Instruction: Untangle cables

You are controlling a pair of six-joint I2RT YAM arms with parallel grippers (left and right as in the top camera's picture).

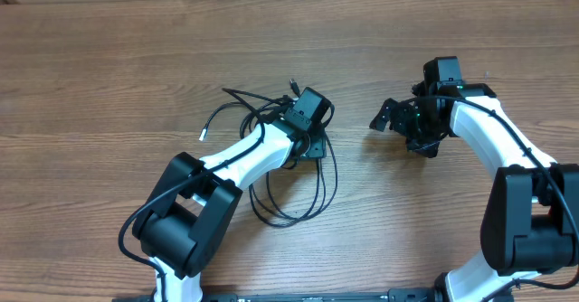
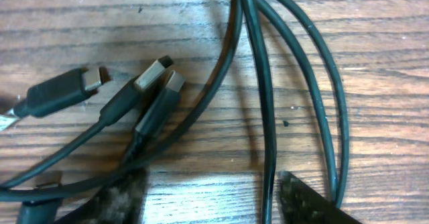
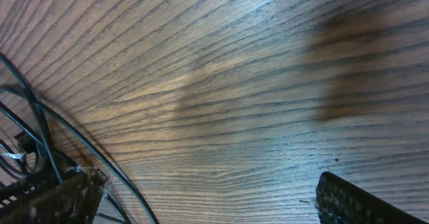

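Observation:
The cables [image 1: 262,112] lie as a black tangle at the table's middle, with loose loops trailing toward the front edge. My left gripper [image 1: 308,126] sits right over the tangle. In the left wrist view, three silver-tipped plug ends [image 2: 157,70] lie side by side on the wood, and several cords [image 2: 265,83] run down toward the left gripper [image 2: 208,204]. It is open; one cord passes just inside its right finger [image 2: 301,200]. My right gripper [image 1: 391,121] hovers to the right of the tangle. It is wide open [image 3: 211,200] over bare wood, with cords [image 3: 40,117] by its left finger [image 3: 60,197].
The wooden table [image 1: 109,58] stretches to the left and back of the tangle. Both white arms reach in from the front edge, the left arm [image 1: 235,157] lying across part of the cable loops.

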